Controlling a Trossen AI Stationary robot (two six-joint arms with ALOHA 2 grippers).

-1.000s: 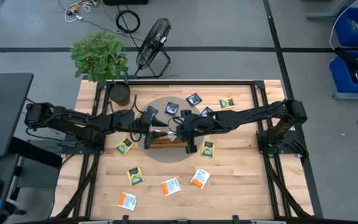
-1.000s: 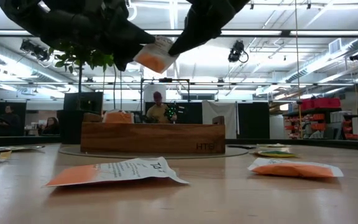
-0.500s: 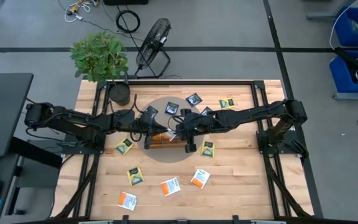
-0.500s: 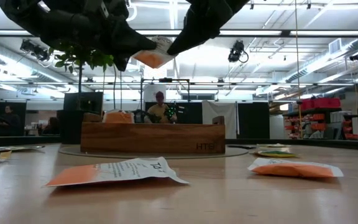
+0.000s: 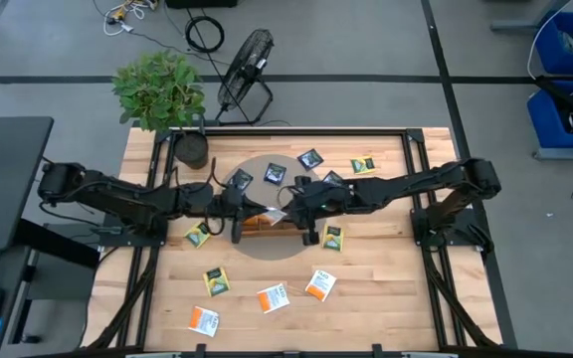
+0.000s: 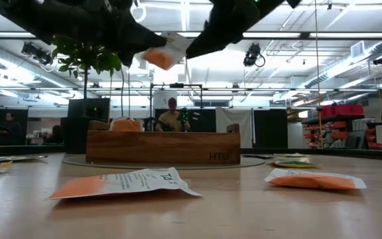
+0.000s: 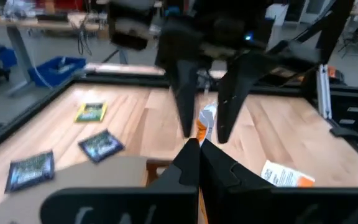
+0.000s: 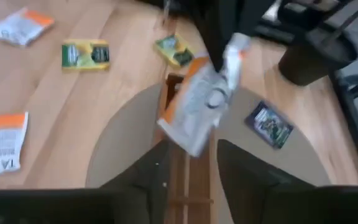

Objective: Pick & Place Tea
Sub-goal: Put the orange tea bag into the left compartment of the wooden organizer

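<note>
An orange-and-white tea sachet (image 6: 166, 52) hangs in the air above the brown wooden tray (image 6: 161, 147), between my two grippers. My left gripper (image 7: 197, 148) comes from the table's left and is shut on it. My right gripper (image 8: 197, 163) comes from the table's right and is open. Its fingers (image 7: 182, 93) stand on either side of the sachet's white end. I cannot tell whether they touch it. In the high view the sachet (image 5: 273, 214) shows as a pale spot between the arms. Other tea sachets lie flat on the table. My left gripper pinches the sachet's orange end (image 7: 202, 129) between its two fingers. They come nearly level from the table's left. The sachet is lifted clear above the tray, tilted, with its white end (image 6: 178, 44) toward my right gripper.
Dark navy sachets (image 5: 275, 173) lie beyond the tray, yellow-green ones (image 5: 333, 237) beside it, orange-and-white ones (image 5: 273, 296) toward the near edge. A potted plant (image 5: 162, 89) stands at the far left corner. A grey round mat (image 5: 267, 164) lies under the tray.
My left gripper has shut on the sachet's orange end. My right gripper, which held the sachet, has opened. The sachet stays in the air above the tray.
</note>
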